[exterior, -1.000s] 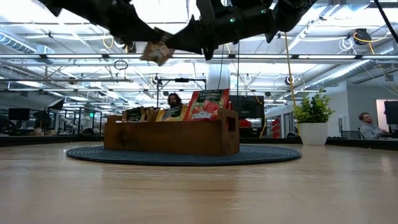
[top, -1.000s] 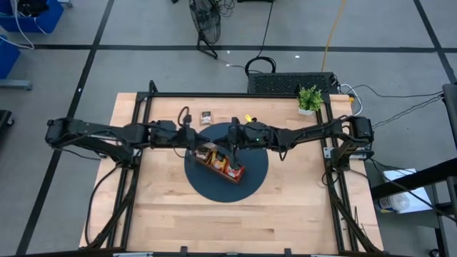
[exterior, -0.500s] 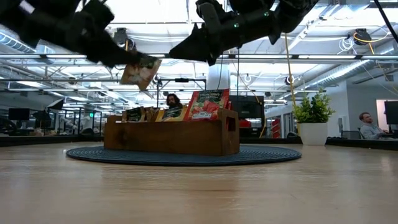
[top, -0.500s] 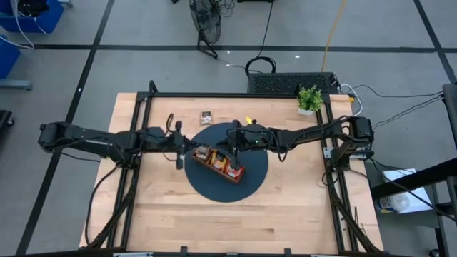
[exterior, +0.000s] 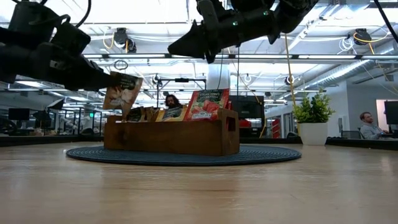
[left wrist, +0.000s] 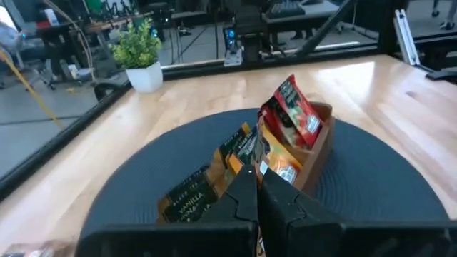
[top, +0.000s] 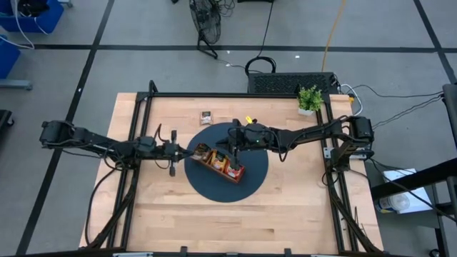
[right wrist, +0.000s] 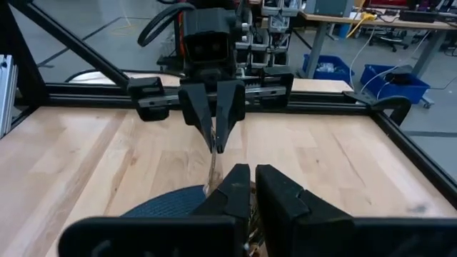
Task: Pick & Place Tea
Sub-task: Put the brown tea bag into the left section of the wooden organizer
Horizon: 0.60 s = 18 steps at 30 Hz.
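Gripping a tea sachet (exterior: pixel 122 91) in my left hand (top: pixel 176 150), I hold it in the air at the near end of the wooden tray (exterior: pixel 171 137), fingers pinched tight on its edge. In the low view the sachet hangs tilted, its lower end at the tray's top edge, above the dark round mat (exterior: pixel 186 154). Ahead of this hand the tray's compartments hold more sachets: dark brown ones (left wrist: pixel 191 196) closest, orange ones (left wrist: pixel 282 170) in the middle, red ones (left wrist: pixel 296 114) at the far end, all standing on edge.

My right hand (top: pixel 230 142) hovers over the tray from the opposite side, its fingers nearly together and holding nothing that I can see. It faces my left hand across the mat, and in its own view the held sachet shows edge-on. Beyond both hands, one loose sachet (top: pixel 206 116) lies flat on the desk (top: pixel 285 207), and a small potted plant (top: pixel 309 98) stands at the far corner.
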{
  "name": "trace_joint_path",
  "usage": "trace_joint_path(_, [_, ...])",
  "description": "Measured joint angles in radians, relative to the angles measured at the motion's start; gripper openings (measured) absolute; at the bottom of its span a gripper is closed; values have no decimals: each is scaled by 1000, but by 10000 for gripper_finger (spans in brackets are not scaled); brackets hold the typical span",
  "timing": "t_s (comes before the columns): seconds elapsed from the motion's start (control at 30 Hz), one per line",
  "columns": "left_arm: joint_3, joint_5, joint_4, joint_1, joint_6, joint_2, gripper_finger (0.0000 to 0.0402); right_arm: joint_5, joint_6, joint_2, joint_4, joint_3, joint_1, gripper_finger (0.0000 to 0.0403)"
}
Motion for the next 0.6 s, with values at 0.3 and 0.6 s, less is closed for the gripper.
trace_joint_path(0.3, [1, -8, 3, 2, 75, 18, 2, 0, 0, 0, 7, 0, 0, 18])
trace_joint_path(0.6, [17, -27, 2, 42, 85, 97, 2, 0, -2, 0, 14, 0, 0, 18])
